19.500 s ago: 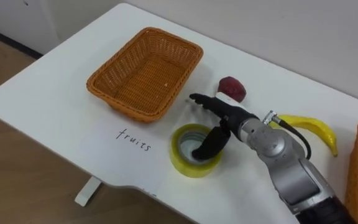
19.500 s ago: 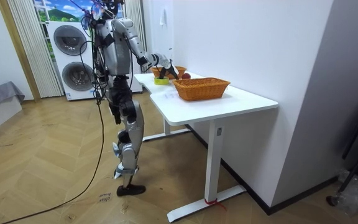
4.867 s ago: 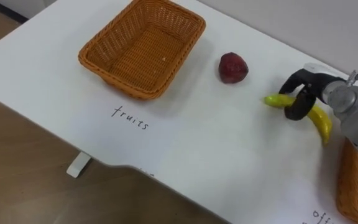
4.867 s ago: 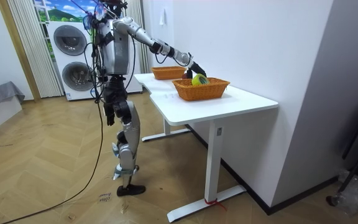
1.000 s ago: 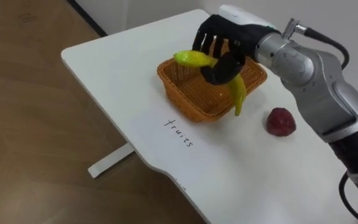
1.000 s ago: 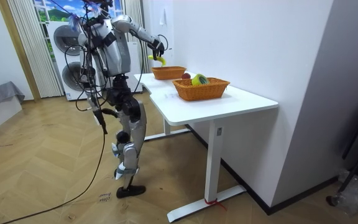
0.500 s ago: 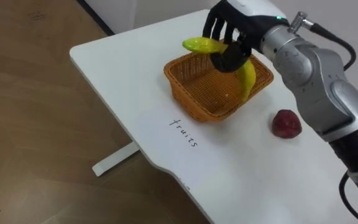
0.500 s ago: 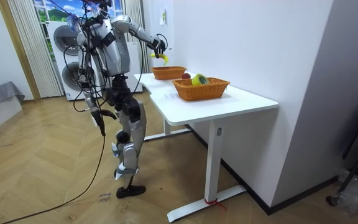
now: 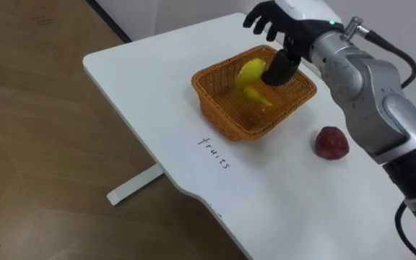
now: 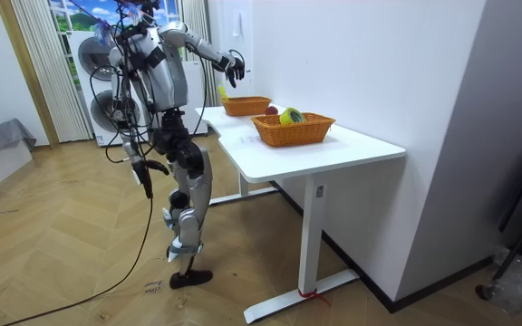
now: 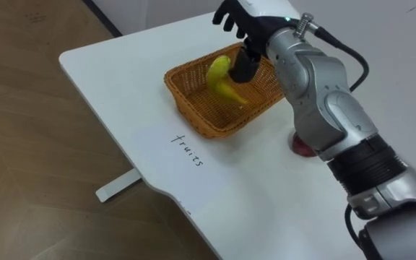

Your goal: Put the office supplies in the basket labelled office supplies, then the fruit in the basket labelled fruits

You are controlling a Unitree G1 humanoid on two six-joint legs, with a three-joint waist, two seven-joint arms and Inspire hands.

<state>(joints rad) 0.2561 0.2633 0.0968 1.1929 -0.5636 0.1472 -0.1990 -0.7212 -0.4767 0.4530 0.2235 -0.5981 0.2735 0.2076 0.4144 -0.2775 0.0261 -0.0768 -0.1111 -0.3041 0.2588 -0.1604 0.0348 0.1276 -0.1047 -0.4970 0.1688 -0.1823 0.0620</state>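
Above the woven basket (image 9: 215, 108) hovers the right hand (image 9: 280, 32), its dark fingers just starting to open and holding nothing, the thumb pointing down toward the curved yellow banana (image 9: 251, 78). The banana sits within the basket's walls just under that thumb; its outline is blurred, so I cannot tell whether it rests on the bottom. The basket is rectangular, of orange-brown wicker with a thick plaited rim, and stands on a smooth white desk (image 9: 150, 72). Just in front of it is a handwritten label (image 9: 214, 152). Near the basket's right side lies a rounded, dark red fruit (image 9: 331, 142). The left hand (image 10: 143, 172) hangs by the robot's hip, too small to read.
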